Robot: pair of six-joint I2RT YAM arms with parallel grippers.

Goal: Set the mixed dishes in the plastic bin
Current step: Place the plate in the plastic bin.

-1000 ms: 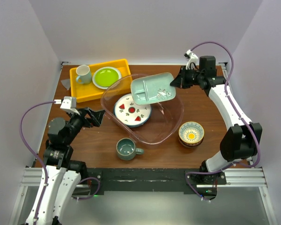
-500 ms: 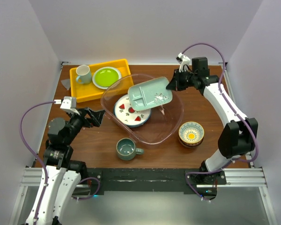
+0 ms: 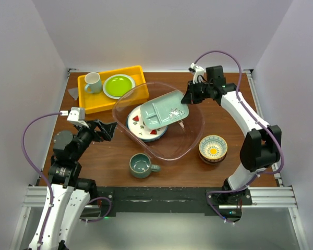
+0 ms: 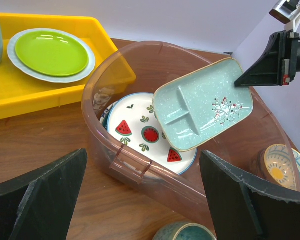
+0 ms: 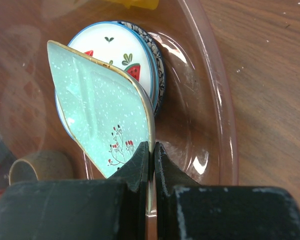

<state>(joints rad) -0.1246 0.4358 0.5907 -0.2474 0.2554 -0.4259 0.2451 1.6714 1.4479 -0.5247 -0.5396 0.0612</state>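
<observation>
My right gripper (image 3: 187, 99) (image 5: 151, 146) is shut on the edge of the pale-green divided tray (image 3: 161, 110) (image 4: 202, 105) (image 5: 97, 107). The tray hangs tilted inside the plastic bin (image 3: 169, 156) (image 4: 140, 165) (image 5: 225, 125), over white plates with watermelon marks (image 3: 145, 126) (image 4: 140, 131) (image 5: 117, 52) on the bin's floor. A grey-green mug (image 3: 141, 165) (image 4: 185, 234) stands on the table in front of the bin. Stacked small bowls, yellow inside, (image 3: 213, 148) (image 4: 282, 167) sit to its right. My left gripper (image 3: 108, 130) (image 4: 143, 151) is open and holds nothing, left of the bin.
A yellow tray (image 3: 88, 101) at the back left holds a lime-green plate (image 3: 118, 85) and a pale mug (image 3: 92, 82). White walls close in the table at the back and both sides.
My right arm has carried the divided tray leftward and lower, so it now sits deeper in the bin over the plates. The left arm has not moved.
</observation>
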